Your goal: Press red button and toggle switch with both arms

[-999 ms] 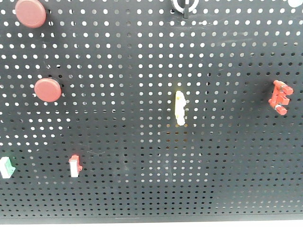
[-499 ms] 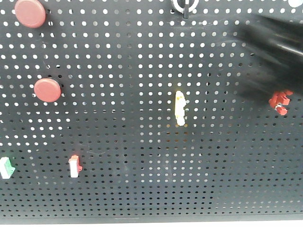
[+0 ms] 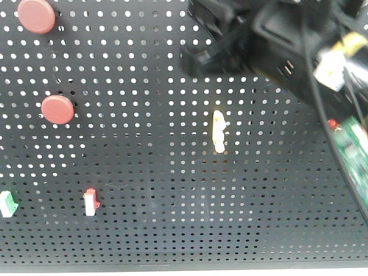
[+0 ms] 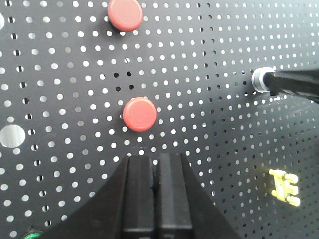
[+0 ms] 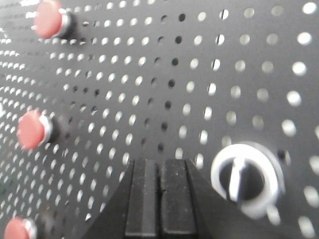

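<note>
In the front view, my black right arm (image 3: 276,40) reaches in from the upper right and covers the toggle switch, of which only a red sliver (image 3: 332,123) shows. Two round red buttons sit at the left, an upper one (image 3: 37,14) and a lower one (image 3: 57,109). My left gripper (image 4: 155,158) is shut and empty, just below the lower red button (image 4: 140,114), apart from it. My right gripper (image 5: 159,162) is shut and empty, next to a white-ringed rotary knob (image 5: 245,179). In the left wrist view its tip (image 4: 294,82) meets that knob (image 4: 261,79).
All parts are mounted on a black perforated board (image 3: 172,230). A pale yellow-white lever (image 3: 218,131) is in the middle, a white lever with a red side (image 3: 90,202) at lower left, and a white-green switch (image 3: 6,204) at the left edge.
My right arm has swept in from the right and moved left across the upper board. It now covers the toggle switch and the knob, both of which were in plain view before.
</note>
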Robot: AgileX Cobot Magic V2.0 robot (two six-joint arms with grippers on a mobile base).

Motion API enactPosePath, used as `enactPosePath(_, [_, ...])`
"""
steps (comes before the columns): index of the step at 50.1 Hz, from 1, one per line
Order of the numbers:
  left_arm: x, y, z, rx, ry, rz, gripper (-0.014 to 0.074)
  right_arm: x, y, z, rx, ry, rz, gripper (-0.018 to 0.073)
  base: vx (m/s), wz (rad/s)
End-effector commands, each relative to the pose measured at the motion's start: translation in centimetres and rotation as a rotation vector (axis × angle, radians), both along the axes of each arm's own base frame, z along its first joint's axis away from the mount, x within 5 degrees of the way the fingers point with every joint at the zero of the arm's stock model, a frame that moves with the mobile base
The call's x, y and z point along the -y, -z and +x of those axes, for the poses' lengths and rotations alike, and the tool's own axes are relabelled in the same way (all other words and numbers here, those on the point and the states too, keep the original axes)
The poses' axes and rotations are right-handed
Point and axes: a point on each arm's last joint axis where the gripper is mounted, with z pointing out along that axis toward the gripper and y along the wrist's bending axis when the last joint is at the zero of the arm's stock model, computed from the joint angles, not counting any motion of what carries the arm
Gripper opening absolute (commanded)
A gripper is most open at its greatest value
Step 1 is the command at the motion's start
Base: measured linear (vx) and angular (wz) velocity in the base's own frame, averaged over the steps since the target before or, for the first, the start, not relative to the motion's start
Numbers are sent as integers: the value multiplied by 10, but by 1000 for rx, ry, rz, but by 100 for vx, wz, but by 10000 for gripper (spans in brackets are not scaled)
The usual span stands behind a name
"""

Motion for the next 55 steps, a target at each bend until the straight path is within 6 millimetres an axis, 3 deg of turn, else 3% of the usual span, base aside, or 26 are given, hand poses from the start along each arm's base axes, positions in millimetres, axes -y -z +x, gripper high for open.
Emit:
enactPosePath(1, [0,-14,-5,93,23,-42,2,8,-27,-10,85,-3,63,-3,0,0])
enactPosePath(12, [0,-14,-5,94,23,-42,2,6,-23,-5,36,12,29,-3,0,0])
enactPosePath(24, [0,-14,-5,95,23,-43,2,27,-27,1,18,76,54,-3,0,0])
enactPosePath(55, [0,-14,-6,101,24,-44,2,41,-30,-7,16,146,-51,-3,0,0])
